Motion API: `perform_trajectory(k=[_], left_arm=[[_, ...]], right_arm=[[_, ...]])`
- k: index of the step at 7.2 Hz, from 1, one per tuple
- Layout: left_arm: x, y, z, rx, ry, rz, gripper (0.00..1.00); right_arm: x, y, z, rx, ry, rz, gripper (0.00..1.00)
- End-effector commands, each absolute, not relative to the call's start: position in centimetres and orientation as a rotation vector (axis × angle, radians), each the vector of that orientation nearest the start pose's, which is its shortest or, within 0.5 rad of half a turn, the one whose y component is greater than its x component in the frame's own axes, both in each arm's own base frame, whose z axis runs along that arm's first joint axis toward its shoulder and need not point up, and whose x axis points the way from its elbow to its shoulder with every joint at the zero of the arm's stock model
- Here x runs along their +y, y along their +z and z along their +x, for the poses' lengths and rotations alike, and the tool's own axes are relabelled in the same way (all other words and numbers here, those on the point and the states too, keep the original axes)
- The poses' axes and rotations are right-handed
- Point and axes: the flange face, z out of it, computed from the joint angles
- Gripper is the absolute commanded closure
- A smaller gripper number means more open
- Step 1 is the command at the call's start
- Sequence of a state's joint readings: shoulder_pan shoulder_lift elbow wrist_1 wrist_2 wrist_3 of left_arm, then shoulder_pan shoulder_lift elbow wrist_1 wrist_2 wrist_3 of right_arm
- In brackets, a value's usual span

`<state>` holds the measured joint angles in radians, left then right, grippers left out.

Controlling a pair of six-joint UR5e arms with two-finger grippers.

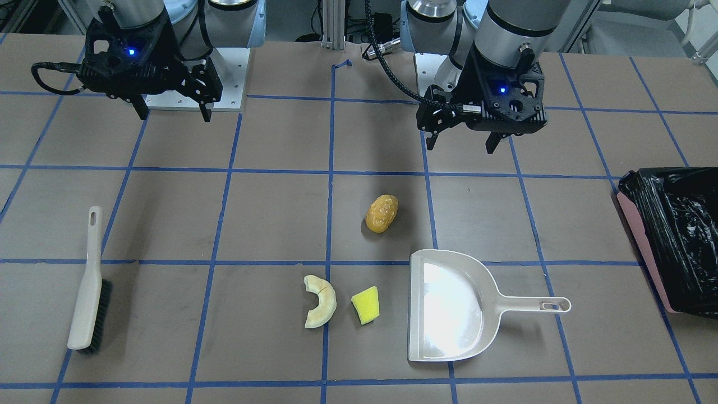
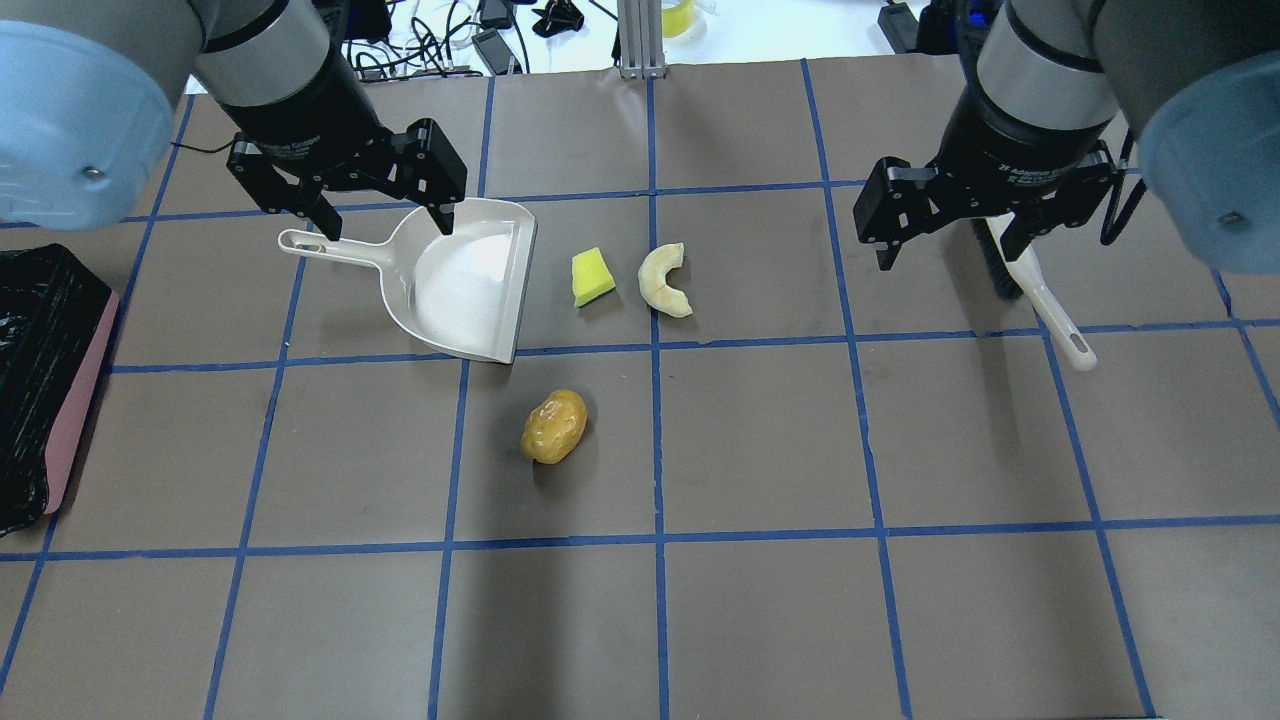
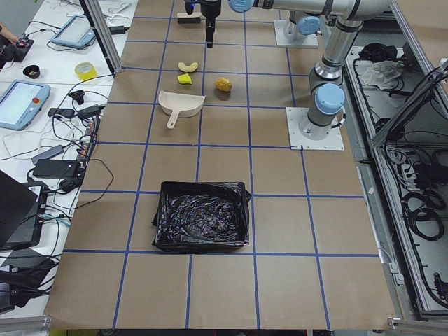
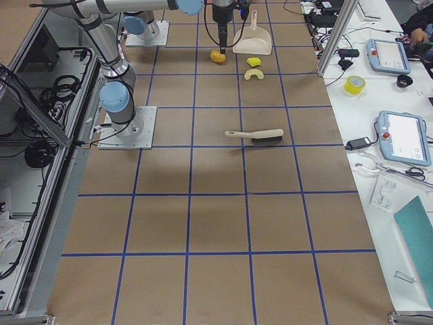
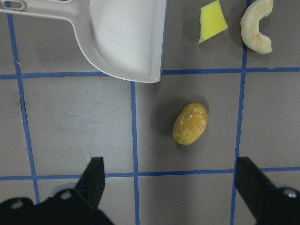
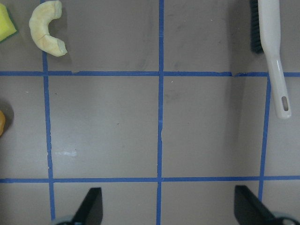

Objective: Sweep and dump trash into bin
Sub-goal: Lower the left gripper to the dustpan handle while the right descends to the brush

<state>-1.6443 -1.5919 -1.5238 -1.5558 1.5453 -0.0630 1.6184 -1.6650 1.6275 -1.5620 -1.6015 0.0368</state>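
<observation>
Lumpy orange-yellow oval trash (image 1: 382, 213) lay on the brown desk (image 1: 269, 213), its long axis running roughly from the robot outward, slightly slanted; a pale cream curved crescent (image 1: 321, 301) lay farther out, hollow side facing the robot's right; a bright yellow sponge-like wedge (image 1: 366, 304) sat between it and a flat beige plastic dustpan (image 1: 449, 303), whose handle pointed toward the pink-sided, black-bag-lined bin (image 1: 650, 213) at the desk's left end; the left claw (image 1: 463, 143) and right claw (image 1: 175, 115) hung spread, holding nothing.

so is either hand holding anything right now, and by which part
Nothing is held. The left hand and the right hand both hang open and empty; the dustpan and brush lie untouched.
</observation>
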Motion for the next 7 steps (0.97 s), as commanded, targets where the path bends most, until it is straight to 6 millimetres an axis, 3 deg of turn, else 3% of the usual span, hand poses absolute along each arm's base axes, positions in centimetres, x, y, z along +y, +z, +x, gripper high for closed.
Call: perform_trajectory(k=[1, 2, 3, 5, 6, 7], left_arm=[[-49.1, 49.5, -16.9, 3.152, -0.037, -0.057, 0.00], [-49.9, 49.5, -16.4, 3.151, -0.061, -0.065, 0.00], [-51.0, 48.1, -15.2, 3.149, -0.031, -0.094, 0.00], [-54.6, 44.5, -8.2, 3.149, 0.042, 0.225, 0.00], [-56.7, 42.1, -4.5, 3.139, 0.043, 0.351, 0.00], [-59.0, 39.1, -3.6, 3.086, 0.028, 0.616, 0.00]], right_arm=[[-44.8, 50.2, 15.2, 3.173, -0.039, -0.016, 0.00], [-44.6, 50.4, 15.3, 3.181, -0.047, -0.021, 0.00], [-44.9, 50.3, 15.4, 3.170, -0.058, -0.019, 0.00], [-45.0, 49.1, 14.8, 3.192, 0.029, -0.047, 0.00], [-46.5, 48.5, 12.5, 3.206, 0.027, -0.069, 0.00], [-48.5, 47.1, 8.1, 3.193, 0.072, -0.153, 0.00]])
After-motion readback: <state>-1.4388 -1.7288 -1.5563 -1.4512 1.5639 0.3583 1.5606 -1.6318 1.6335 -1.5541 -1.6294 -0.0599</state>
